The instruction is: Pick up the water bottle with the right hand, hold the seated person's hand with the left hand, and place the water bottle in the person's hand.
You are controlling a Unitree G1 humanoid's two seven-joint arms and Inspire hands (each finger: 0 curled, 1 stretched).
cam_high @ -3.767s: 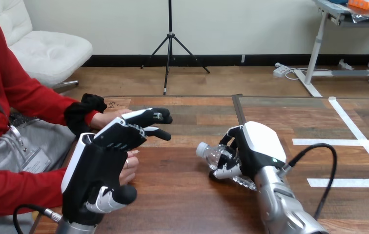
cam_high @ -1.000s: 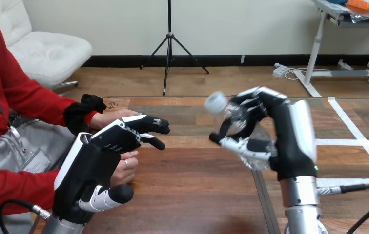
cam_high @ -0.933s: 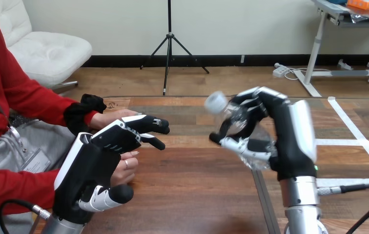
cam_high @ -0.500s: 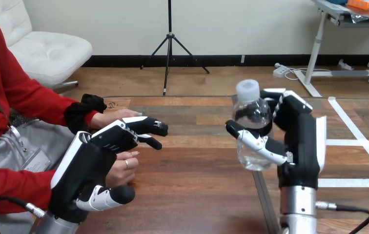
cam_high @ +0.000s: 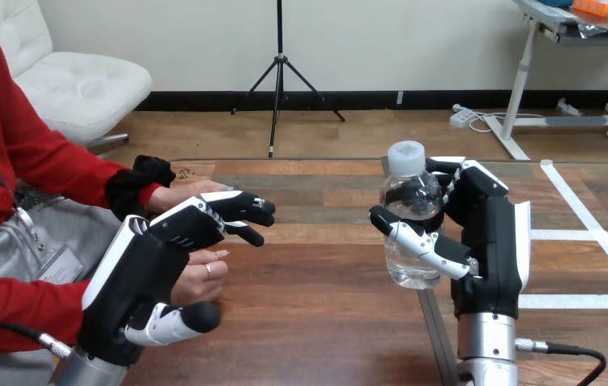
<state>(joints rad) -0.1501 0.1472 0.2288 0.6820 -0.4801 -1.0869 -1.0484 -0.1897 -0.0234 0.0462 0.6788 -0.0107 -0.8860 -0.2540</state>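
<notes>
At 3 o'clock the right hand [cam_high: 486,233] is clamping the water bottle [cam_high: 410,193] upright for handover, while at 9 o'clock the left hand [cam_high: 156,249] is hovering above the person's hands [cam_high: 203,275], open.

Robot lab: wood table [cam_high: 317,330] w/ tape marks [cam_high: 574,301].

No lettering, label or number can be read.

Item count, desk [cam_high: 309,322]: one.
Water bottle [cam_high: 409,241]: one, with one white cap [cam_high: 406,158].
Robot hands: two, the left hand [cam_high: 152,273] and the right hand [cam_high: 490,241].
The person's hands: two, the upper hand [cam_high: 174,195] at the view's left and the lower hand [cam_high: 203,277] beneath it.
</notes>
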